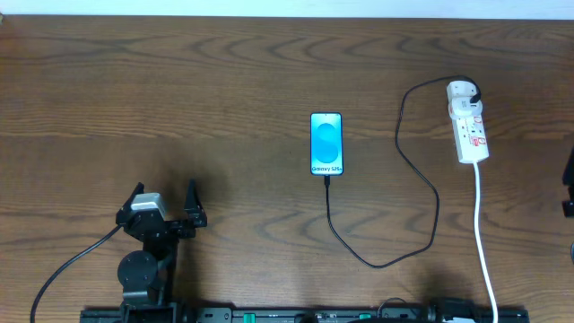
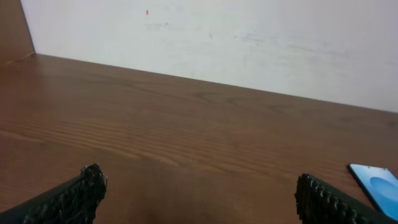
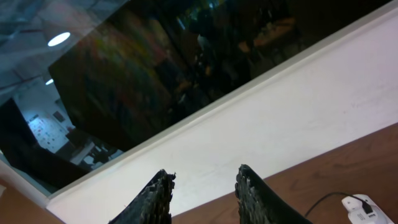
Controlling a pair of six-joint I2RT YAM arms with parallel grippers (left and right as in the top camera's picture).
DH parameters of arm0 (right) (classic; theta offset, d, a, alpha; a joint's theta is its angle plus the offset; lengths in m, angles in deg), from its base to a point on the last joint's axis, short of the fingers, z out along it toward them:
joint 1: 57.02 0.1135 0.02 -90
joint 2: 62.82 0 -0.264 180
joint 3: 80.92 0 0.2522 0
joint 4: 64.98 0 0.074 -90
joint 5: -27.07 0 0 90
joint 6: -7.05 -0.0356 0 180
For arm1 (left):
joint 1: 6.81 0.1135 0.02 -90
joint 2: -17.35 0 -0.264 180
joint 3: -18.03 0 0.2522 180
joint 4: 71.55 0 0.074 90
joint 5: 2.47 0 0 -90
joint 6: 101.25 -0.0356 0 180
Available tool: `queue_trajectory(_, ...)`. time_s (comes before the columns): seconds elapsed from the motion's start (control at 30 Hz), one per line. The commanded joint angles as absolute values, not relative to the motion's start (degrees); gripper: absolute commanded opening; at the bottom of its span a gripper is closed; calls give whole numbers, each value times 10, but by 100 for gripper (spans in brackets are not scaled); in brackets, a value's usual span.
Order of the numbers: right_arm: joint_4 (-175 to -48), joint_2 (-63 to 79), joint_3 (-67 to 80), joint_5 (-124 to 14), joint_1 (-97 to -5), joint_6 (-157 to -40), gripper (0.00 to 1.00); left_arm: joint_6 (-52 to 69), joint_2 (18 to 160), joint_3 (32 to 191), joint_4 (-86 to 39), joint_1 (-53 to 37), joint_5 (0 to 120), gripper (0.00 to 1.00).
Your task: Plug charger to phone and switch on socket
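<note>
The phone [image 1: 326, 144] lies flat at the table's middle with its blue screen lit. The charger cable [image 1: 377, 264] runs from the phone's near edge, where its tip [image 1: 327, 180] touches the phone, loops right and goes up to a black plug in the socket strip [image 1: 468, 121] at the far right. My left gripper [image 1: 163, 202] is open and empty at the near left; its wrist view shows wide-apart fingers [image 2: 202, 190] over bare wood and the phone's corner [image 2: 378, 186]. My right gripper [image 3: 205, 183] is open and empty, raised, pointing at the wall, with the socket strip [image 3: 360, 208] at the lower right.
The strip's white cord [image 1: 484, 242] runs down to the table's near edge. A dark part of the right arm [image 1: 569, 184] shows at the right edge of the overhead view. The left arm's black cable [image 1: 67, 269] trails at the near left. A white wall [image 2: 249, 37] bounds the table's far side.
</note>
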State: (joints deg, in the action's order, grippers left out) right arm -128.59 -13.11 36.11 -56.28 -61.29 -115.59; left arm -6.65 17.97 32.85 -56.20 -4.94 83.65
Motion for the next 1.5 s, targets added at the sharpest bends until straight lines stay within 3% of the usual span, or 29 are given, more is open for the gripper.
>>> queue_trajectory(0.0,-1284,-142,362,-559,-610,-1159,32,-91,176,320,-540,-46,838,100)
queue_trajectory(0.2,-1284,-143,362,-559,-610,-1159,33,-91,176,320,-540,-46,837,100)
queue_trajectory(0.33,-1275,-143,362,-559,-610,-1159,40,-91,176,320,-540,-46,837,100)
queue_trajectory(0.47,-1246,-143,362,-560,-610,-1159,72,-91,176,320,-540,-46,837,100)
queue_trajectory(0.53,-1248,-143,362,-559,-610,-1159,99,-91,176,320,-540,-46,837,100)
queue_trajectory(1.13,-1634,-143,362,-651,-611,-1150,99,-91,176,320,-540,-46,837,99)
queue_trajectory(1.27,-1672,-143,361,-717,-611,-1148,99,-91,176,320,-540,-46,837,100)
queue_trajectory(1.47,-1662,-167,297,-748,-611,-1050,99,-91,176,320,-540,-46,837,100)
